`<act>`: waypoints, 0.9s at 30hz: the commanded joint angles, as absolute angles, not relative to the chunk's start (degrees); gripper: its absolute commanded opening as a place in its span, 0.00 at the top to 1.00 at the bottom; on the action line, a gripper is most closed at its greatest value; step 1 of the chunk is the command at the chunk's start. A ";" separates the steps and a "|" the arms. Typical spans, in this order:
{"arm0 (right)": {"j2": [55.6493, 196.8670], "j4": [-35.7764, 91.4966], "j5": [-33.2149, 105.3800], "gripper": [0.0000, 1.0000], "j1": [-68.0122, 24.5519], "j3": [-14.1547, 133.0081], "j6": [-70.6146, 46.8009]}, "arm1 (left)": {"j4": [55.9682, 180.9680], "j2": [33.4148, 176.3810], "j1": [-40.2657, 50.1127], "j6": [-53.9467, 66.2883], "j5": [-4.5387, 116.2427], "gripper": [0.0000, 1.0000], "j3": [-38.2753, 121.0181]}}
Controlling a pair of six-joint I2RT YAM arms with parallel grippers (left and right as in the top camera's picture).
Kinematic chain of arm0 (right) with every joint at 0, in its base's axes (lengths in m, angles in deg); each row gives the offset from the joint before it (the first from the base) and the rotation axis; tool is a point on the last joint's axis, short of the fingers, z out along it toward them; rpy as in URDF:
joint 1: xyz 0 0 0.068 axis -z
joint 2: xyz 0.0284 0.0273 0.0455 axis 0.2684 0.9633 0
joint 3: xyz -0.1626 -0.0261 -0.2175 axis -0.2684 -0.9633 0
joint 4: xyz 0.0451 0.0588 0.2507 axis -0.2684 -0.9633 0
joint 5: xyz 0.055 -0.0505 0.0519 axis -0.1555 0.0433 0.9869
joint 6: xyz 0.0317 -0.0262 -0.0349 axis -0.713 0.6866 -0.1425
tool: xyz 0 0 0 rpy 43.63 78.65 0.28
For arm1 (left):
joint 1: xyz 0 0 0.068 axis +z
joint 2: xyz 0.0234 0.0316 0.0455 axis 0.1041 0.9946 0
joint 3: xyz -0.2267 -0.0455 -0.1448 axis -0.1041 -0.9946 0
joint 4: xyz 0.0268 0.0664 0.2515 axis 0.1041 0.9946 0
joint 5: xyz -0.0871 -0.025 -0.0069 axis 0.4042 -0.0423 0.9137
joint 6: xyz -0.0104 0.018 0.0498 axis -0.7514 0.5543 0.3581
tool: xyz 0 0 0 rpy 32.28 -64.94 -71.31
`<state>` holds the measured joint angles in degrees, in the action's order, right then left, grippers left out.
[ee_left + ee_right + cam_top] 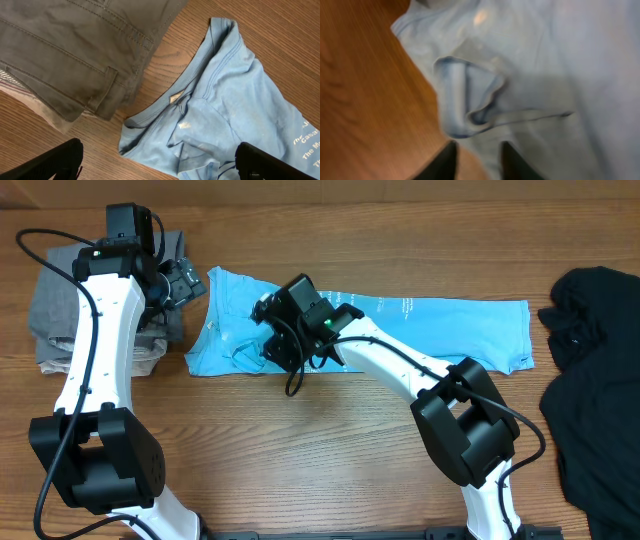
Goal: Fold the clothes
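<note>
Lying at 3 o'clock, the black garment (592,370) waits its turn; the T-shirt (450,330) stretches flat across the centre for folding — right gripper (476,162), jaws narrow, sits over its 9 o'clock collar end, hold unclear; left gripper (162,160) hovers wide beside

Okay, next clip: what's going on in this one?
A two-arm robot is folding laundry. The light blue T-shirt lies in a long strip on the table. The right claw is low over its collar end, its grip unclear through the blur. The left claw hangs open near the grey trousers. The black garment sits crumpled at the right.
</note>
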<state>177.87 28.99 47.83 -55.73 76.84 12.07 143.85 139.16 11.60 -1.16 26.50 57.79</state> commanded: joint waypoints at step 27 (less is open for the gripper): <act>181.39 28.29 49.10 0.96 -61.00 73.67 -2.55 | 143.81 137.72 11.36 -1.77 26.35 0.00 59.12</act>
